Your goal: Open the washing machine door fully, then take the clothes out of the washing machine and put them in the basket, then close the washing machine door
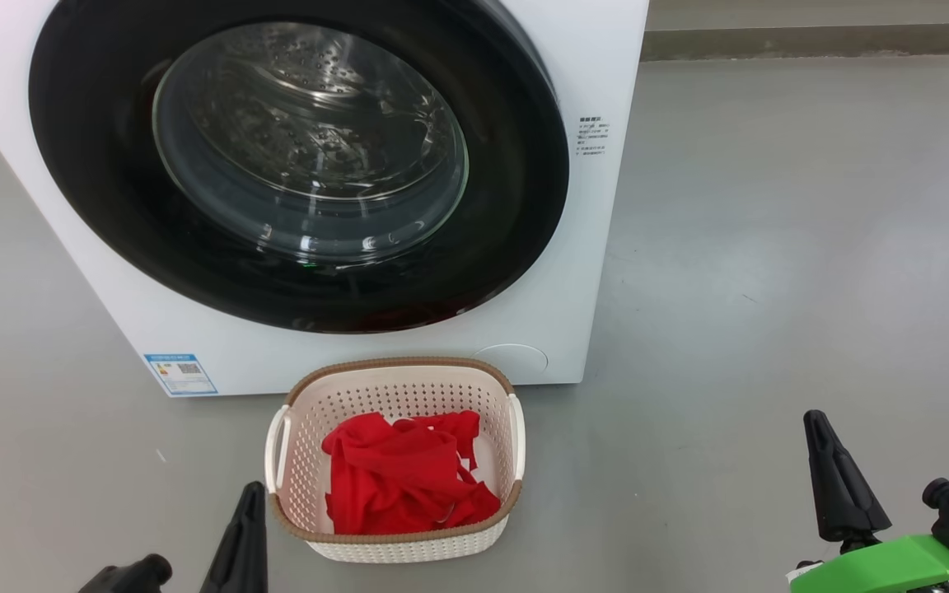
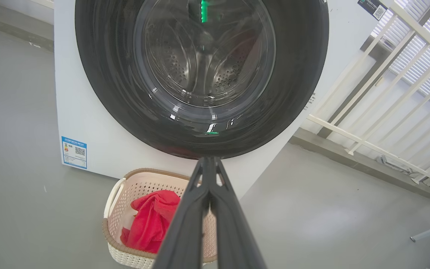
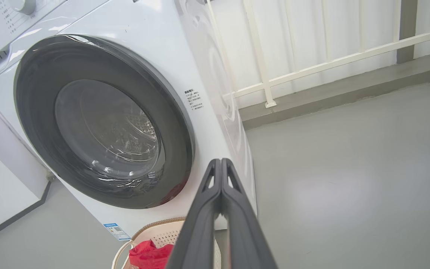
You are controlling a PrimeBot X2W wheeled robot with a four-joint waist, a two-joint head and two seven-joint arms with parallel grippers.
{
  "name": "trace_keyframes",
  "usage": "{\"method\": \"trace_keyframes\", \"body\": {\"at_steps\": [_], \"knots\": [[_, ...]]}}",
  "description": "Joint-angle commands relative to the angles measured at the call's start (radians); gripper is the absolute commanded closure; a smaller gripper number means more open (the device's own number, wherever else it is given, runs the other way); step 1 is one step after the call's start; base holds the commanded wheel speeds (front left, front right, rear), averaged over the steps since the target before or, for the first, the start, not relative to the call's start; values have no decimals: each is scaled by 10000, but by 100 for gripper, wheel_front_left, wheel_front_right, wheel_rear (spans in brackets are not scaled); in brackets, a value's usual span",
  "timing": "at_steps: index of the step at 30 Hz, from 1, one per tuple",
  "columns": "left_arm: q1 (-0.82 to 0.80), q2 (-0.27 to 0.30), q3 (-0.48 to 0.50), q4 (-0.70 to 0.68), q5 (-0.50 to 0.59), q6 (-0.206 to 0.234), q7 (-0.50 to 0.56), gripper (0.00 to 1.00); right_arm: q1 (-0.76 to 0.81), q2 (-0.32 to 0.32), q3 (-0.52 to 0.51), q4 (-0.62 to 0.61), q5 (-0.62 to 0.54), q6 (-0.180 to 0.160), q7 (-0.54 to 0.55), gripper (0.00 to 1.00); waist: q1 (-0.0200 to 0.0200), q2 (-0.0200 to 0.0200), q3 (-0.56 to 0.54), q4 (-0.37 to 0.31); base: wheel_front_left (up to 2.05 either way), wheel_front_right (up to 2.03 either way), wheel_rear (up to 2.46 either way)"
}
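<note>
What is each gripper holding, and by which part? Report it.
Nothing is held: left gripper and right gripper both have jaws shut empty; the clothes lie in the basket.

Left gripper [image 1: 249, 502], fingers pressed together and empty, sits just left of the basket [image 1: 396, 363]; right gripper [image 1: 822, 436], likewise, sits well to its right.

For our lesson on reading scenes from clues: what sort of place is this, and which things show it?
Probably a laundry corner, perhaps a balcony or utility room. Clues: the big white front-loading washing machine, the cream perforated plastic basket of red fabric clothes before it, and the white barred railing behind.
</note>
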Motion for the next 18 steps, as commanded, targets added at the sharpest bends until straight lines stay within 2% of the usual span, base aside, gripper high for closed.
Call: {"method": "trace_keyframes", "body": {"at_steps": [1, 18], "knots": [[-350, 92, 206, -189, -248, -100, 57, 100, -404, -172, 64, -188, 250, -3, 50, 100, -1, 0, 0, 0, 0, 0, 0], [-569, 102, 506, 36, -2176, -335, 526, 100, -668, -292, 126, 56, 2356, -4, 468, 100, -1, 0, 7, 6, 0, 0, 0]]}}
